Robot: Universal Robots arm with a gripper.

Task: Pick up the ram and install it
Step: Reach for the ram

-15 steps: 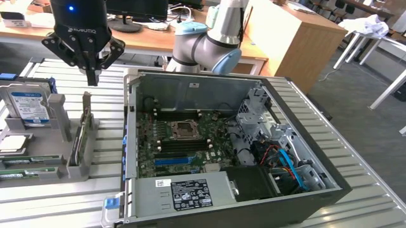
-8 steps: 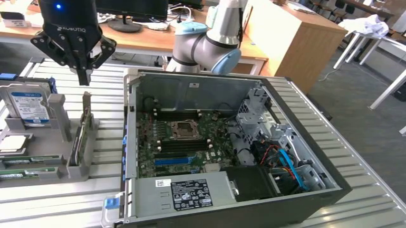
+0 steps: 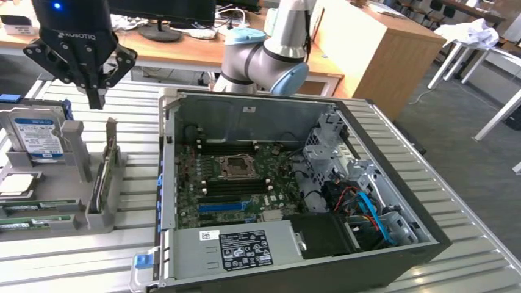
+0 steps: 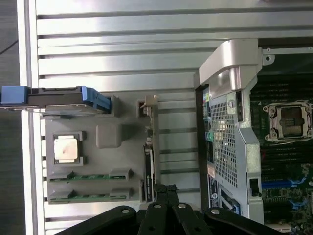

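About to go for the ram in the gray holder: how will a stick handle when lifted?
The ram stick looks like a thin flat board, so probably stiff and light. It sits on edge in the gray holder, so it may bind or tilt if pulled off-centre.

Ribbed satin aluminium worktop [image 3: 82,259], matt grey plastic holder [image 4: 105,136], dull bare sheet-metal computer case [image 3: 244,116], matt black gripper [image 3: 96,101], smooth light wood cabinet [image 3: 382,43]
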